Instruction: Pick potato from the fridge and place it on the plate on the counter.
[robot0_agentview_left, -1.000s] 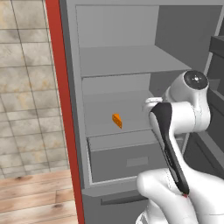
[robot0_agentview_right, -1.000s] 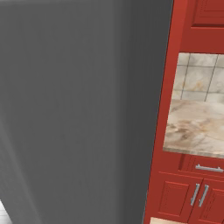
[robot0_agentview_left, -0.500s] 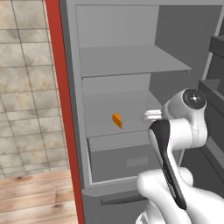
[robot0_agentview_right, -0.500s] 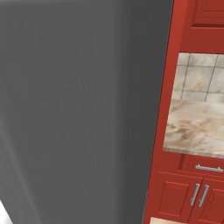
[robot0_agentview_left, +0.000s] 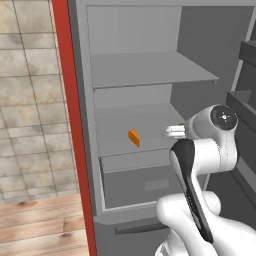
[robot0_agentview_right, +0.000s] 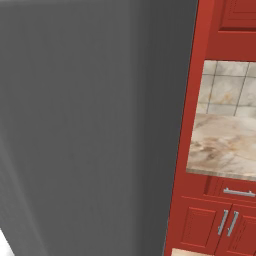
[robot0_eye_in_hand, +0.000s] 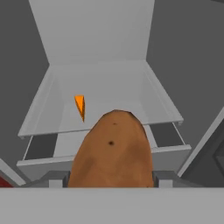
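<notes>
The brown potato (robot0_eye_in_hand: 113, 148) bulks large in the hand view, clamped between my gripper's (robot0_eye_in_hand: 111, 180) two fingertips (robot0_eye_in_hand: 57, 180), so the gripper is shut on it. It hangs in front of the open grey fridge (robot0_agentview_left: 150, 75), out from the middle shelf (robot0_eye_in_hand: 109, 87) and above the bottom drawer (robot0_agentview_left: 150, 185). In the left base view my white arm (robot0_agentview_left: 200, 165) stands before the fridge's right half, and the hand pokes out at its left. The marbled counter (robot0_agentview_right: 225, 150) lies to the right of the fridge wall. The plate is out of view.
An orange wedge (robot0_agentview_left: 133, 137) (robot0_eye_in_hand: 80, 106) rests on the middle shelf, left of the potato. A red panel (robot0_agentview_left: 70, 125) borders the fridge on the left, with tiled wall and wood floor beyond. Red cabinet doors (robot0_agentview_right: 220, 225) with silver handles sit under the counter.
The arm's upper joint and hand have sunk a little and drawn back from the shelf, with the potato still held. The orange wedge has stayed put.
</notes>
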